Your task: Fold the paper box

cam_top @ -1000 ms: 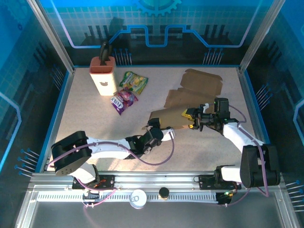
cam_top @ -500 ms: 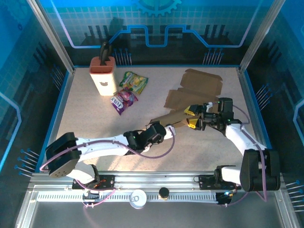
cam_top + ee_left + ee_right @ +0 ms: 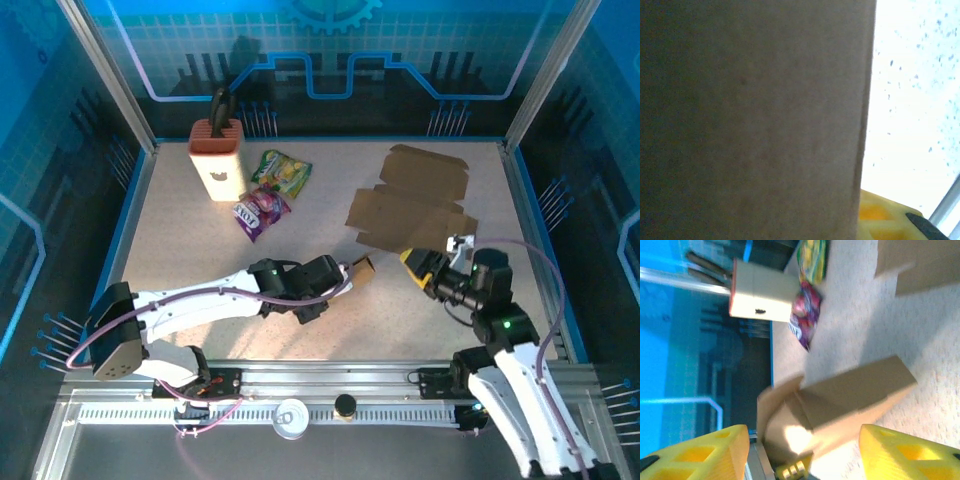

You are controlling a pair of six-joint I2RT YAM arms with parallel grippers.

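Blue-lit walls are closing in a speckled beige table with a blue rim running round it. At the back left a knife block is standing upright. Just to its right two snack packets are lying flat, a green bag and, nearer the arms, a purple bag, so close to each other that I cannot tell whether they are touching. Across at the back right a flat card is lying spread on the table.

The left arm is reaching low across the middle, and the left gripper is pinching the box at its tip, near the table's centre. Through the right wrist camera the box is showing as a part-folded brown shell. It is tilting up off the table, with one flap bending round on the left and a bit of the left gripper's yellow sitting at its lower end. Through the left wrist camera the box is pressing right up against the lens and covering most of the view, with one yellow finger peeking out beside its edge at the bottom right.

The right gripper is hovering just to the right of the box, its yellow fingers spreading wide, clear of the box and pointing toward it.
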